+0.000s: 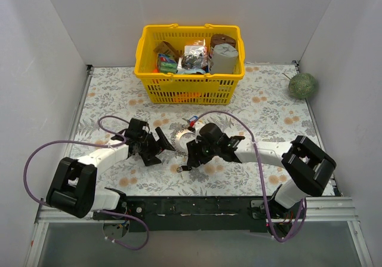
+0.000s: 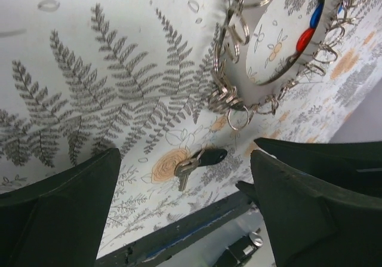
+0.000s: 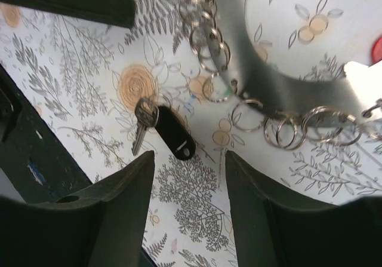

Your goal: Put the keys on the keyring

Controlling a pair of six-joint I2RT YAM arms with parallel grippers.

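The keyring (image 1: 181, 138) lies flat on the floral cloth between my two grippers. It is a silver band hung with several small split rings, seen in the left wrist view (image 2: 230, 94) and the right wrist view (image 3: 286, 94). A key with a black head (image 1: 180, 169) lies loose on the cloth near the front edge (image 2: 200, 159) (image 3: 170, 131). Red and blue tags (image 2: 310, 28) lie at the ring's far side (image 1: 192, 122). My left gripper (image 1: 158, 147) (image 2: 185, 150) is open and empty just left of the ring. My right gripper (image 1: 190, 156) (image 3: 188, 201) is open and empty, close above the black key.
A yellow basket (image 1: 143, 70) full of packets stands at the back centre. A green ball (image 1: 302, 85) sits at the back right by the wall. White walls close three sides. A dark rail (image 1: 197, 206) runs along the table's front edge.
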